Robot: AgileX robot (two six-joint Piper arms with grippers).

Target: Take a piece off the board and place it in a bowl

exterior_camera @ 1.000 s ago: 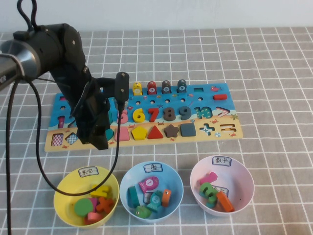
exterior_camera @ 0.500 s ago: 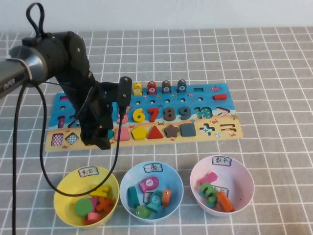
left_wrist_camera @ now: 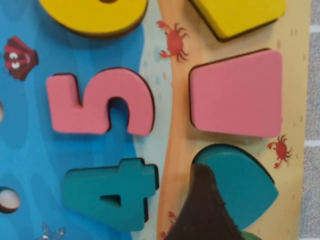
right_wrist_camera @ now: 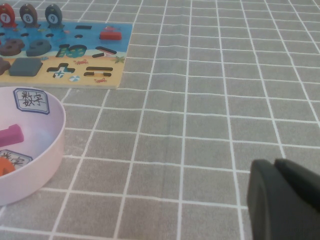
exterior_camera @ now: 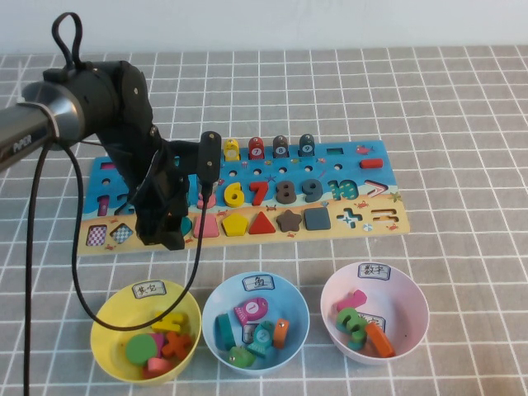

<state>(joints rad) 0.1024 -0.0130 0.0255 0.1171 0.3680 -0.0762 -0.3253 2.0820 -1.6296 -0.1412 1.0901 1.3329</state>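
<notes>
Bowl [exterior_camera: 145,332]: yellow, nearest us on the left, already holding blocks.
Right gripper [right_wrist_camera: 285,200]: parked low over bare table near the pink bowl [right_wrist_camera: 30,150]; its jaws are shut, empty.
Piece [left_wrist_camera: 247,182]: teal heart seated in its recess on the board [exterior_camera: 388,221], beside the pink trapezoid [left_wrist_camera: 237,95].
Left gripper [exterior_camera: 169,224]: spread wide over the heart, one fingertip [left_wrist_camera: 202,210] overlapping it.
Handling: we judge it light, rigid, thin; pinch across opposite edges.
Views: wrist shows the seating; high view partly hides the heart.
</notes>
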